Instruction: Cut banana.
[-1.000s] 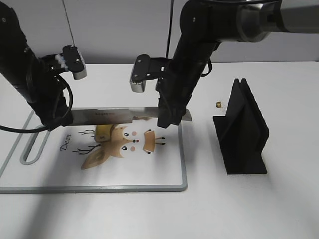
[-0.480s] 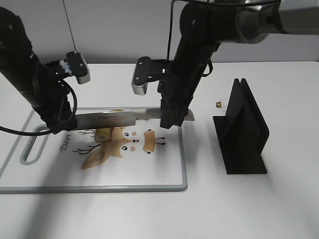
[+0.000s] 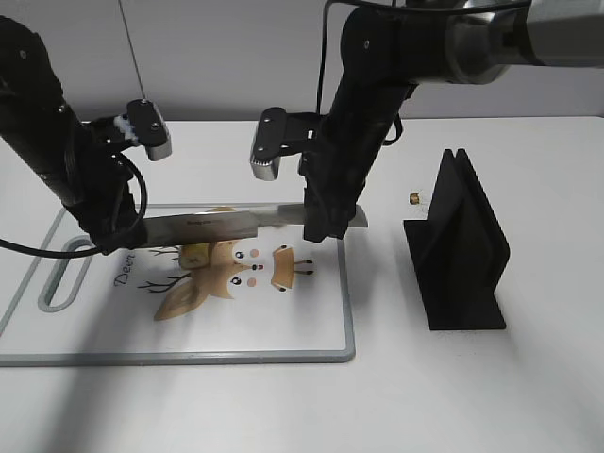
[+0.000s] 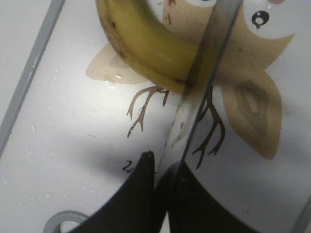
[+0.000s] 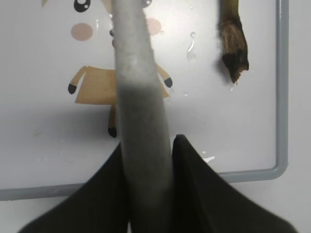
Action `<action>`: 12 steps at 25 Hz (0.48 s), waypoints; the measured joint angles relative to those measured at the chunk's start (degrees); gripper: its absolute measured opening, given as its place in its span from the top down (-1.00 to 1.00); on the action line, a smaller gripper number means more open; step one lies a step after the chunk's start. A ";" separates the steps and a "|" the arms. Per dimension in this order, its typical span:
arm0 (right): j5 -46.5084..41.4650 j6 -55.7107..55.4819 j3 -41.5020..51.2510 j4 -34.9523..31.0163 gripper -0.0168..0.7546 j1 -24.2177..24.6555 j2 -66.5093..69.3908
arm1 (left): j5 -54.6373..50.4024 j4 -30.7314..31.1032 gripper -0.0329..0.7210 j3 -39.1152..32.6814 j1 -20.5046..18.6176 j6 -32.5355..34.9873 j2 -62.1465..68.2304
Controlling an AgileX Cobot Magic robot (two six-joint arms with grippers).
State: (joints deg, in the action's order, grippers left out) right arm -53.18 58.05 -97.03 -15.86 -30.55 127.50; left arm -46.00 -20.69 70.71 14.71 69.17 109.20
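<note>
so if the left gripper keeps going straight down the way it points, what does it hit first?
Probably the cutting board. The left gripper, shut on the knife, points down at bare board beside the banana. The blade crosses over the banana and might meet it first; height is unclear.

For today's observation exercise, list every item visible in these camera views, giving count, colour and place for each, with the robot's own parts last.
Cutting board: one, white with grey rim and deer print, on the table's left.
Banana: one, yellow, on the board beneath the blade.
Knife: one, silver blade, held level above the board.
Knife stand: one, black, right of the board.
Small object: one, brownish, beside the stand.
Left gripper: black, jaws shut on the knife.
Right gripper: black, jaws shut on the knife.
</note>
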 joint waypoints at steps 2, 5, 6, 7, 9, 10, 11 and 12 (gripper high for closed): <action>0.22 0.14 0.00 0.07 0.48 0.00 0.00 | 0.11 0.00 0.79 0.00 0.00 -0.03 0.00; 0.25 0.20 0.00 0.15 0.48 0.00 0.00 | 0.11 0.00 0.79 0.00 0.00 -0.06 0.00; 0.30 0.20 0.00 0.14 0.48 0.00 0.00 | 0.11 0.00 0.79 0.00 0.00 -0.06 0.00; 0.30 0.20 0.00 0.14 0.48 0.00 0.00 | 0.11 0.00 0.79 0.00 0.00 -0.06 0.00; 0.33 0.20 0.00 0.14 0.48 0.00 0.00 | 0.06 0.00 0.79 0.00 0.00 -0.06 0.00; 0.37 0.20 0.00 0.14 0.48 0.00 0.00 | 0.06 0.00 0.79 0.00 0.00 -0.06 0.00; 0.37 0.20 0.00 0.14 0.48 0.00 0.00 | 0.06 0.00 0.79 0.00 0.00 -0.06 0.00; 0.37 0.20 0.00 0.14 0.48 0.00 0.00 | 0.06 -0.02 0.79 0.00 0.00 -0.06 0.00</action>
State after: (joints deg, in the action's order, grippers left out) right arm -52.81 58.25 -97.03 -15.73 -30.55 127.50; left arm -45.94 -20.71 70.71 14.71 69.11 109.20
